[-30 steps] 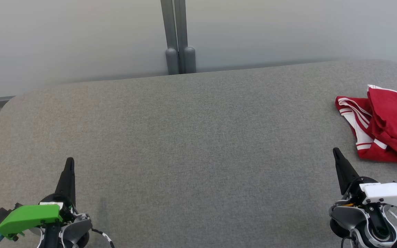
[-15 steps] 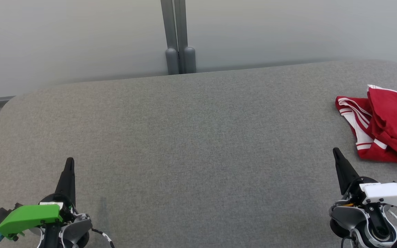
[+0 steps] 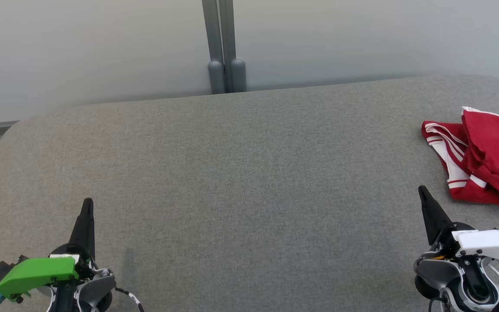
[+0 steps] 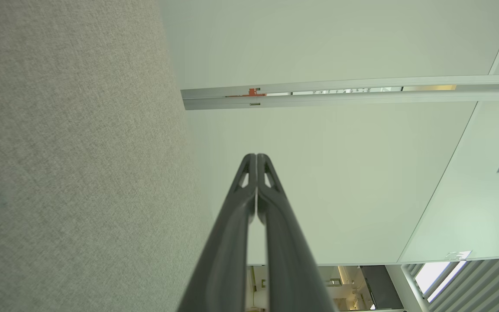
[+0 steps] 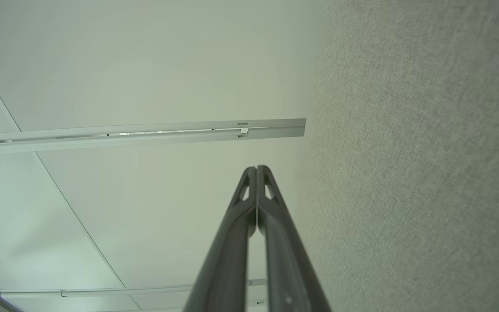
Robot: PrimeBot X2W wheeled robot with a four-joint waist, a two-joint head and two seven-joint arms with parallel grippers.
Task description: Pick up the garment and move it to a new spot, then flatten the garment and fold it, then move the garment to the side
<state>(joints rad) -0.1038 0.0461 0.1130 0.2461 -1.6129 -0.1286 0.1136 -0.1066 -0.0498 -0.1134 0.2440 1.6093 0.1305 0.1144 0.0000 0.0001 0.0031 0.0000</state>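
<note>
No change over last sec. Garment [image 3: 492, 160], red w/ white stripes, lies bunched at 3 o'clock edge of grey surface [image 3: 249, 173]. L gripper [image 3: 87, 207] at 7, R gripper [image 3: 423, 195] at 4: jaws closed, empty, clear of cloth. No task progress this sec.

Garment [image 3: 487, 160]: lay on the surface [image 3: 249, 173], far right.
Right claw [image 3: 422, 190]: near, in front of the garment.
Left claw [image 3: 87, 203]: front left, well apart.
Post [image 3: 223, 47]: behind the surface.
</note>
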